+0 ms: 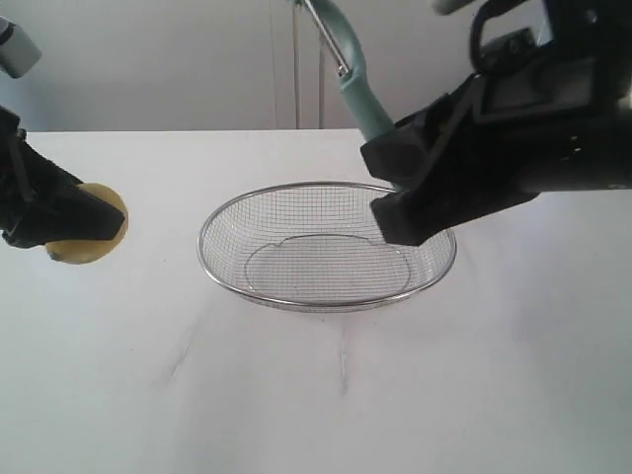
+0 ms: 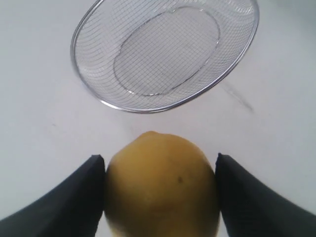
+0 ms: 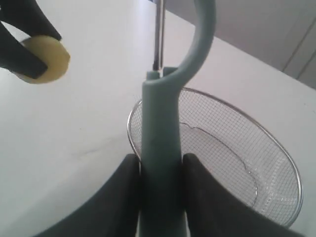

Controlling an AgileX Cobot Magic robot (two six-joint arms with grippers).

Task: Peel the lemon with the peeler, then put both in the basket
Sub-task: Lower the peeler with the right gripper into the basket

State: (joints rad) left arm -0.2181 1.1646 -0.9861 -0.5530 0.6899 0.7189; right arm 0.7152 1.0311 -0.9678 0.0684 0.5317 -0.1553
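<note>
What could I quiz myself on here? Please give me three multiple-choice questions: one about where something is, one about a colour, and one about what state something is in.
1. Where is the lemon?
A. Held by the left gripper, beside the basket
B. Inside the basket
C. On the floor

2. What colour is the peeler's handle?
A. Red
B. Black
C. Pale teal-green

3. What is the right gripper doing?
A. Hanging open with nothing in it
B. Clamping the peeler's handle
C. Holding the lemon

Answers:
1 A: the left wrist view shows the yellow fruit pressed between two dark jaws, with the basket apart from it.
2 C: the handle looks pale teal-green in both views that show it.
3 B: the right wrist view shows the jaws pressed against both sides of the handle.
</note>
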